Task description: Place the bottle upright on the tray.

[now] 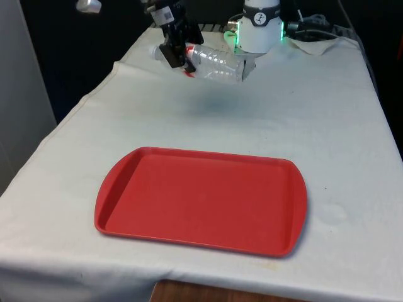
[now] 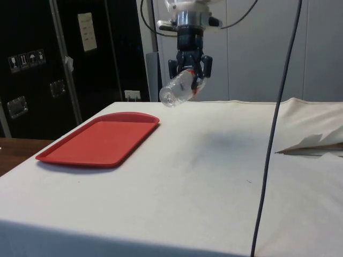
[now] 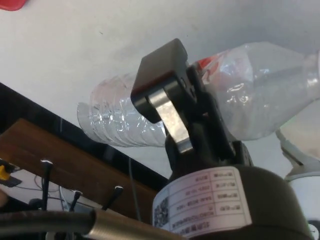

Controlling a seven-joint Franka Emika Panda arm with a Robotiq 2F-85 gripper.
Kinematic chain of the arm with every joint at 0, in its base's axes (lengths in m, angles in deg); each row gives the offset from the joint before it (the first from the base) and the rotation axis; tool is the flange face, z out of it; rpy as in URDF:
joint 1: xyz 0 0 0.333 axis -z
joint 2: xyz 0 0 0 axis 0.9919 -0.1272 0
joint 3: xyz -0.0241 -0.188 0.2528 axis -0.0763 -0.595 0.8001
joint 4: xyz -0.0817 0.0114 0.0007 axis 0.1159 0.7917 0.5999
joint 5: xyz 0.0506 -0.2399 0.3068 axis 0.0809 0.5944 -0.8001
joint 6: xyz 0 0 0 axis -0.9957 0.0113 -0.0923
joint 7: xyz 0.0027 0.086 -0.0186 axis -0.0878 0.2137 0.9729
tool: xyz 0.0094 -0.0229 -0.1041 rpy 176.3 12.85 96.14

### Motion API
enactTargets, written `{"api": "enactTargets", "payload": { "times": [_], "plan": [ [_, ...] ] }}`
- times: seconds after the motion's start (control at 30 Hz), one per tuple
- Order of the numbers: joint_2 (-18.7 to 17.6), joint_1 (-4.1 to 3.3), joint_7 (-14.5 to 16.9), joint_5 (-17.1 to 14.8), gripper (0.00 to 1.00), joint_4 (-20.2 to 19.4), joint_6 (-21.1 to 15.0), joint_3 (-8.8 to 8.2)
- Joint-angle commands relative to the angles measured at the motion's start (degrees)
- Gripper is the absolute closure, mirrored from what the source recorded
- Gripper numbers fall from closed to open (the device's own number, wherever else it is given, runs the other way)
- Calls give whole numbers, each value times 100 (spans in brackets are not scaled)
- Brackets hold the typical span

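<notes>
Clear plastic, crinkled and light: the water bottle [image 1: 214, 63] hangs lying almost flat in my pincer [image 1: 176, 53], which is clamped around it near the neck end, high above the counter [image 1: 283, 119] and well apart from the red tray [image 1: 201, 200]. I judge the thin wall could buckle or slide, and setting it down tilted would tip it.

The bottle [image 1: 214, 63] is clear, thin plastic with bumpy ridges, and it shines a little. The tray [image 1: 201, 201] is red plastic, smooth and a bit shiny. The table [image 1: 315, 126] wears a soft white cloth, not shiny, with some wrinkles. The gripper [image 2: 191, 68] is dull black with a bare silver metal link [image 3: 172, 122].
</notes>
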Motion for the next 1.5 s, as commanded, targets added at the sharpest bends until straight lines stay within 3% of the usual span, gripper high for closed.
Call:
{"api": "enactTargets", "payload": {
  "times": [0.0, 0.17, 0.37, 0.4, 0.57, 0.63, 0.67, 0.7, 0.87, 0.9, 0.93, 1.1, 1.13, 1.17, 1.2, 1.47],
  "plan": [
    [23, -11, -97, 103, 67, 40, 57, -23],
    [0, 6, -92, 189, 67, 183, 166, -34],
    [34, -23, -304, 458, 67, 344, 298, -52],
    [0, 0, -201, 361, 67, 338, 286, -34],
    [57, -46, -424, 625, 67, 390, 292, -40],
    [63, -69, -516, 745, 67, 384, 241, -17],
    [40, -29, -418, 665, 67, 407, 309, -6],
    [63, -74, -550, 791, 67, 378, 223, -6],
    [69, -86, -745, 1054, 67, 361, 149, 69],
    [40, -40, -653, 980, 67, 401, 252, 86],
    [69, -86, -773, 1094, 67, 361, 143, 80],
    [63, -103, -980, 1364, 67, 355, 109, 155],
    [63, -103, -1014, 1409, 67, 355, 103, 166],
    [40, -52, -922, 1341, 67, 395, 206, 189],
    [69, -103, -1054, 1455, 67, 355, 97, 183],
    [74, -63, -1123, 1558, 67, 367, 143, 269]
  ]
}}
